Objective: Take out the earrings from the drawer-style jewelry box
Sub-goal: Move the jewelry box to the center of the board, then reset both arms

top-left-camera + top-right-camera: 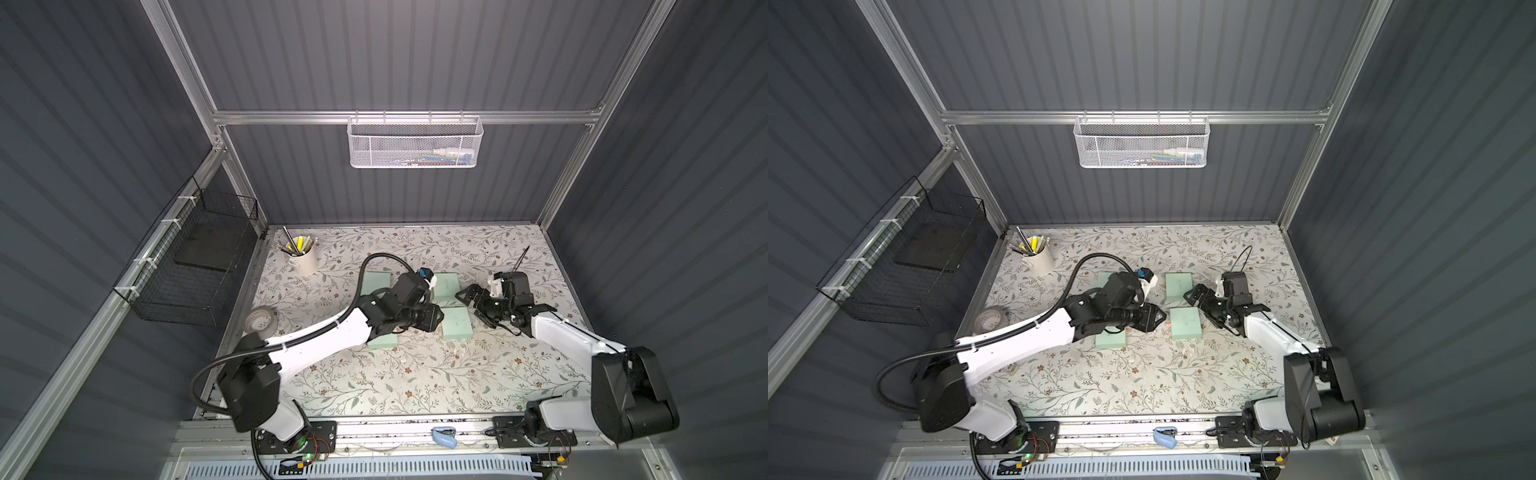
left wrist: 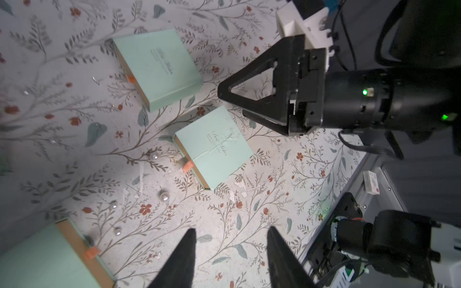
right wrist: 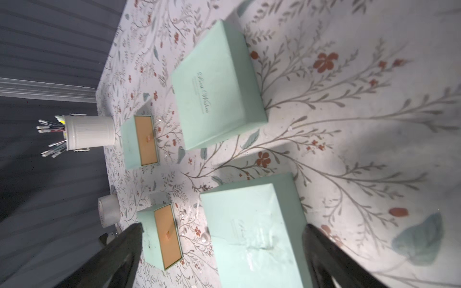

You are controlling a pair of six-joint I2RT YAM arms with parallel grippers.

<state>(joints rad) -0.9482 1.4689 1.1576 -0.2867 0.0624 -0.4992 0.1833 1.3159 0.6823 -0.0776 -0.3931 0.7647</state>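
Earrings [image 2: 164, 197] loose beside jewelry box [image 2: 215, 149]

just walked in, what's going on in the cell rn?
Two arms are working over four mint-green drawer-style cardboard boxes on the floral-print table. Both tools are open and hold nothing: the left tool hangs above bare table, and the right tool hovers by two of the boxes. Several small pearl-like earrings already lie loose on the table between the boxes. The drawers in view look shut or nearly so.
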